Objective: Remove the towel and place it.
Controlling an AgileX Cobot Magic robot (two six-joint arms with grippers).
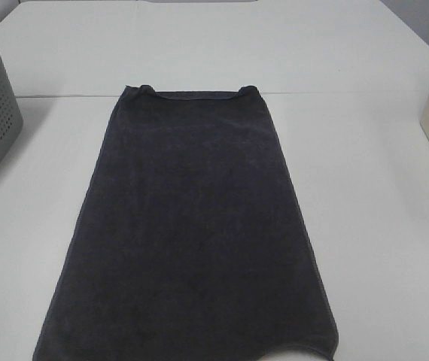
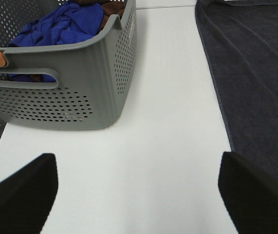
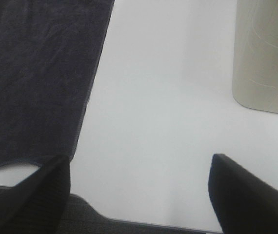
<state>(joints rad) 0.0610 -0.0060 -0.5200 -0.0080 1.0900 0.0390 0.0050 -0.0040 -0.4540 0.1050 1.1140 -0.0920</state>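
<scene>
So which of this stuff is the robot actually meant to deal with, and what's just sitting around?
Part of the job:
- the dark towel, spread flat on the white table
- the left gripper and right gripper, both open and holding nothing

Just sitting there:
- the grey perforated basket holding blue clothes
- the beige container

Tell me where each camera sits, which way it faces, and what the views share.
Exterior high: mounted above, looking down the table at the spread towel; no arm shows.
Left wrist: on the left arm, facing the grey basket; open left gripper.
Right wrist: facing a beige bin; open right gripper.
All three show the towel.
</scene>
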